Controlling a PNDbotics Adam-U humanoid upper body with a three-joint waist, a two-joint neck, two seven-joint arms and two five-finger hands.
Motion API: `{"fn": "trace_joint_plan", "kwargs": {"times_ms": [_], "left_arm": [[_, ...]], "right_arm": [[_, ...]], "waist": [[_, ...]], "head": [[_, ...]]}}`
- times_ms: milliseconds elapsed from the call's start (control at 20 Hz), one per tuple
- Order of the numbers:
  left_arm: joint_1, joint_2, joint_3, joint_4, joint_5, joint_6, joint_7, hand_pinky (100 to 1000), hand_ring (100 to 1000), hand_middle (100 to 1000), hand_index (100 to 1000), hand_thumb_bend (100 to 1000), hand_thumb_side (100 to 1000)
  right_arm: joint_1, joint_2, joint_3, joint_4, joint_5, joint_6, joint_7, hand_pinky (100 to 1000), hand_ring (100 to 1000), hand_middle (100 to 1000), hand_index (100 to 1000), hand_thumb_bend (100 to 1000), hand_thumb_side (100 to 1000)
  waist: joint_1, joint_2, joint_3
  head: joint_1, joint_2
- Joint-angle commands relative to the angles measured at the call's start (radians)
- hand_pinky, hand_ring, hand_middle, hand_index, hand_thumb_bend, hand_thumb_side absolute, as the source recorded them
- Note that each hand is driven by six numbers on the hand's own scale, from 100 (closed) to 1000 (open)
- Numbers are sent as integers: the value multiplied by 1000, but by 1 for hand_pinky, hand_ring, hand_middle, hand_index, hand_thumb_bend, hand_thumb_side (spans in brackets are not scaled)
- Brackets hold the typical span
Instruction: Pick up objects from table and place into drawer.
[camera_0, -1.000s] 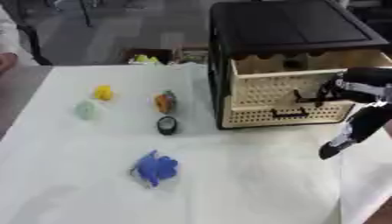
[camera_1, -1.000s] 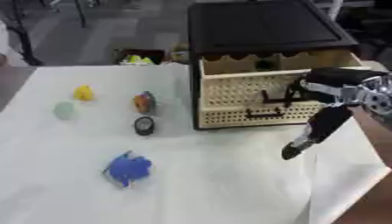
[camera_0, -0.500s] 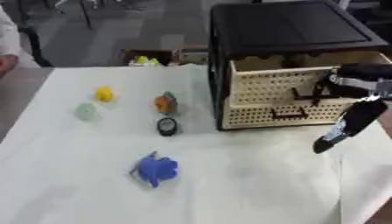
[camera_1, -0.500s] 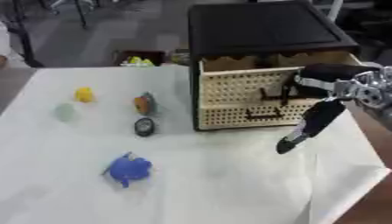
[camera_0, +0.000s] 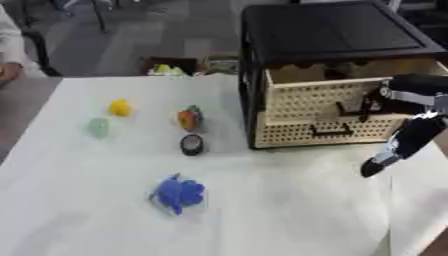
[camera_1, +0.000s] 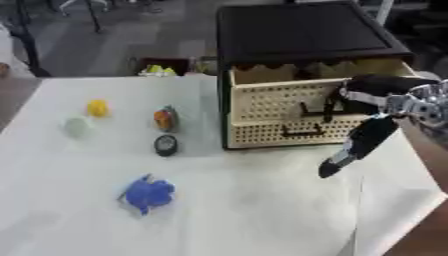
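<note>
A black cabinet (camera_0: 337, 35) with beige perforated drawers stands at the table's right back. Its upper drawer (camera_0: 328, 97) is pulled out a little, and its lower drawer (camera_0: 324, 131) is closed. My right hand (camera_1: 385, 92) has hold of the upper drawer's dark handle, with a dark part hanging down over the table to the cabinet's right. On the white table lie a blue plush (camera_0: 179, 193), a black round object (camera_0: 192, 144), an orange toy (camera_0: 190, 119), a yellow toy (camera_0: 120, 107) and a pale green one (camera_0: 99, 127). None of them is held.
A dark box (camera_0: 171, 66) with something yellow-green in it sits behind the table's far edge. A person's white sleeve (camera_0: 10, 42) shows at the far left. The tablecloth's right edge (camera_1: 420, 200) runs close to my right hand.
My right hand has stayed at the drawer front, shifting only slightly. The toys have not moved.
</note>
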Motion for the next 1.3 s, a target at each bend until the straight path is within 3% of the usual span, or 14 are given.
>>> {"fn": "trace_joint_plan", "kwargs": {"times_ms": [50,1300], "left_arm": [[-9,23,11,-15,6,-2,1,707,754,744,814,100,805],[-9,23,14,-15,5,0,5,701,753,743,814,100,806]], "right_arm": [[4,-34,-12,-14,4,1,-5,100,100,100,649,1000,551],[74,-50,-35,-125,-63,16,-5,100,100,100,637,1000,547]], "waist": [[-1,-11,-3],[-1,-11,-8]], "head": [[2,-8],[2,-14]]}}
